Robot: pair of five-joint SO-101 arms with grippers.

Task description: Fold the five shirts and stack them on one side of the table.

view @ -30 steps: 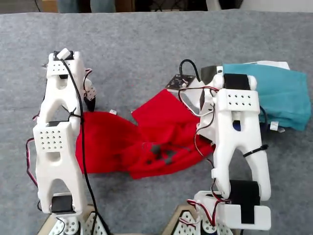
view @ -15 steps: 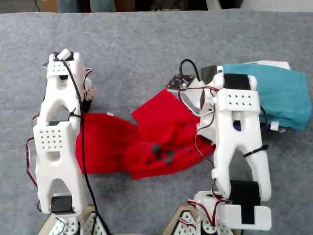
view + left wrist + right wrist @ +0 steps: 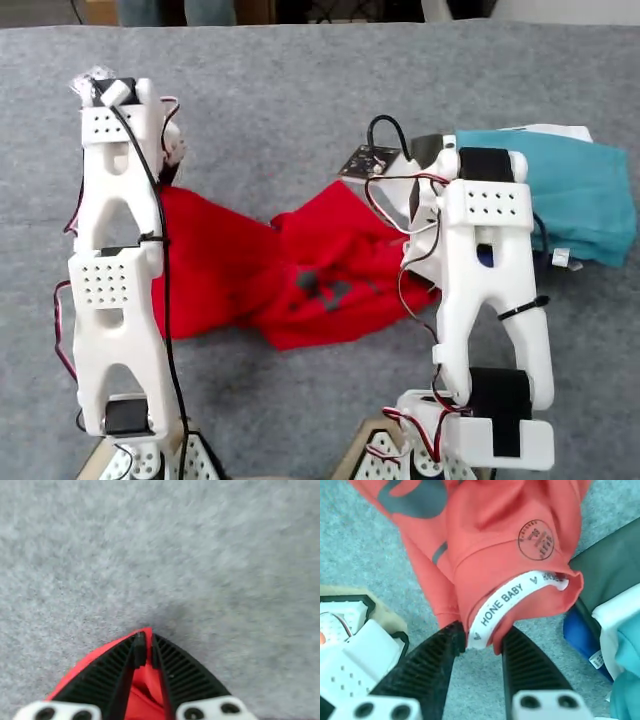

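A red shirt (image 3: 300,280) with a dark print lies crumpled in the middle of the grey table, stretched between the two arms. My left gripper (image 3: 168,170) is at the shirt's far left corner; in the left wrist view it (image 3: 145,647) is shut on a pinch of red cloth (image 3: 144,697) just above the table. My right gripper (image 3: 484,630) is part open over the red shirt's collar (image 3: 520,595) with its white label, at the shirt's right end (image 3: 400,250). A folded teal shirt (image 3: 570,200) lies at the right on top of a small stack.
Beside the right gripper, a blue garment (image 3: 580,630) and a dark one (image 3: 605,575) lie under the teal shirt (image 3: 625,680). Both arm bases stand at the near edge. Bare grey tabletop (image 3: 300,90) stretches across the far side and the left.
My left arm has stretched toward the far side of the table, dragging the red shirt's left corner with it and pulling the cloth flatter. The right arm has stayed put.
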